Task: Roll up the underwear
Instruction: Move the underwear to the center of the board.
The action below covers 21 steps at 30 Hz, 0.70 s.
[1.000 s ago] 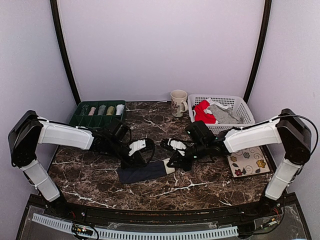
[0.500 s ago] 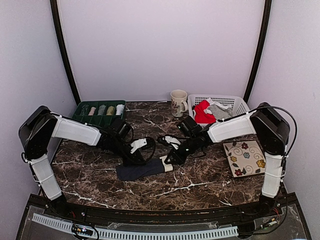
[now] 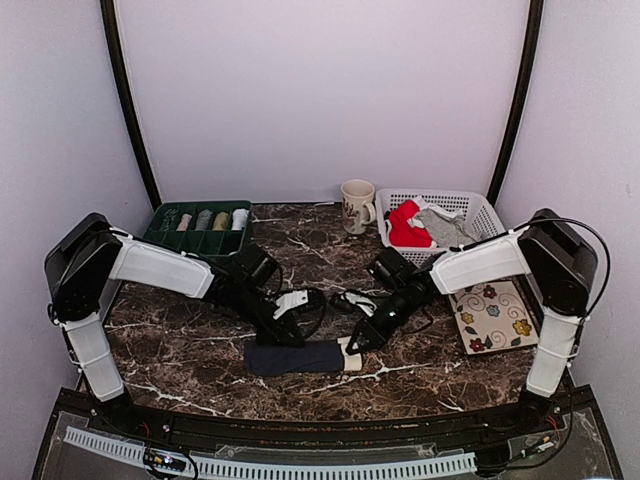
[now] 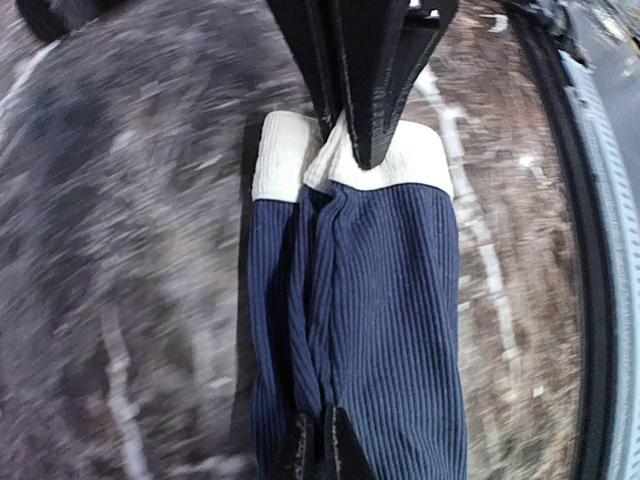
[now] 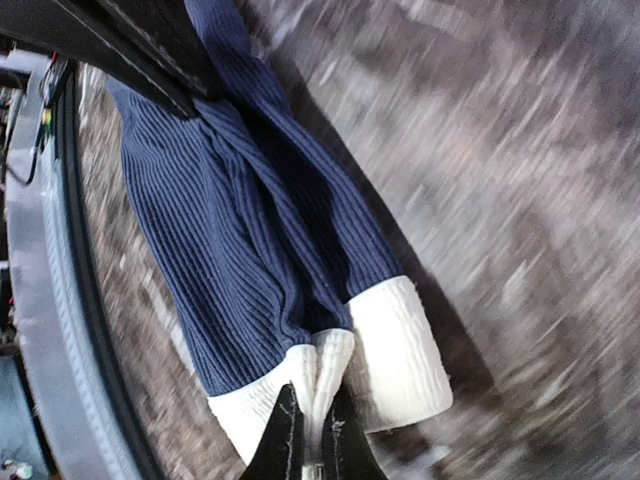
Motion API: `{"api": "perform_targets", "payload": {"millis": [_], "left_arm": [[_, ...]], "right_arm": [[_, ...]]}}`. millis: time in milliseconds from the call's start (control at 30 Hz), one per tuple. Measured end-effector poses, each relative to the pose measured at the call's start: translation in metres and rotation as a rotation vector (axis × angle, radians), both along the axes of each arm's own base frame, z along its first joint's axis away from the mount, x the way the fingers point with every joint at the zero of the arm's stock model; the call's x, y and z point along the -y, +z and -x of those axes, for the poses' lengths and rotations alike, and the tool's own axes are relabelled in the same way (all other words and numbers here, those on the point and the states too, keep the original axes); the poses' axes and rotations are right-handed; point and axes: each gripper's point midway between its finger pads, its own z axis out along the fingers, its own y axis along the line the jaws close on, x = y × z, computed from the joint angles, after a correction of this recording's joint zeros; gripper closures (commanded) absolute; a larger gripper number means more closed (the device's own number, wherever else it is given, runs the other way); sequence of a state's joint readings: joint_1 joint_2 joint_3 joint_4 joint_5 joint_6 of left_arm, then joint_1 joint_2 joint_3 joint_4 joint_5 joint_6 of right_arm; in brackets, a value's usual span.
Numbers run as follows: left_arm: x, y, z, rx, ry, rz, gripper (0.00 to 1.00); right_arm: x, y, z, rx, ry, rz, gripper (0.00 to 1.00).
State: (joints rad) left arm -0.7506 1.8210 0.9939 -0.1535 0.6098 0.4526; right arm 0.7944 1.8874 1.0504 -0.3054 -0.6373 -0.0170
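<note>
**Navy underwear held at its middle and waistband end on the marble table.** We see the navy underwear (image 3: 295, 357) lying flat near the front edge of the table (image 3: 180, 350), gathered lengthwise into a narrow ribbed strip with a white waistband at its right end. The left gripper (image 4: 320, 452) is clenched on a fold of the navy cloth. The right gripper (image 5: 310, 440) is pinched tight on a pleat of the white waistband. Both jaws sit low, at the level of the tabletop.

**Handling.** We judge the garment light, limp and stretchy. It will sag and bunch wherever it is unsupported, and the ribbed knit should give good friction. The thicker waistband looks like the firmest hold, so it suits either the start of a roll or an anchor.

**Containers.** The white basket (image 3: 478, 208) at the right rear holds a red garment (image 3: 403, 226) and a grey garment (image 3: 447, 230), both loose and unrolled. The green tray (image 3: 155, 238) at the left rear holds a row of rolled items (image 3: 205, 220) standing side by side in its compartments. We cannot tell whether the mug (image 3: 355, 205) beside the basket holds anything.
</note>
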Motion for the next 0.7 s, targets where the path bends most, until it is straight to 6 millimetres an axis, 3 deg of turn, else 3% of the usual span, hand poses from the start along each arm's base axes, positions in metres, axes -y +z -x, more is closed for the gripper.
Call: {"api": "perform_targets", "payload": {"millis": [133, 233, 500, 700], "left_arm": [[0.016, 0.01, 0.032, -0.039, -0.075, 0.032, 1.0], [0.018, 0.019, 0.046, -0.065, -0.094, 0.05, 1.0], [0.014, 0.022, 0.048, -0.09, -0.086, 0.045, 1.0], [0.006, 0.015, 0.037, -0.105, -0.049, 0.027, 1.0]], "right_arm": [[0.015, 0.004, 0.045, -0.079, 0.027, 0.046, 1.0], [0.017, 0.011, 0.065, -0.118, 0.04, 0.061, 1.0], [0.009, 0.027, 0.057, -0.139, 0.026, 0.075, 1.0], [0.006, 0.031, 0.045, -0.171, 0.006, 0.08, 1.0]]}}
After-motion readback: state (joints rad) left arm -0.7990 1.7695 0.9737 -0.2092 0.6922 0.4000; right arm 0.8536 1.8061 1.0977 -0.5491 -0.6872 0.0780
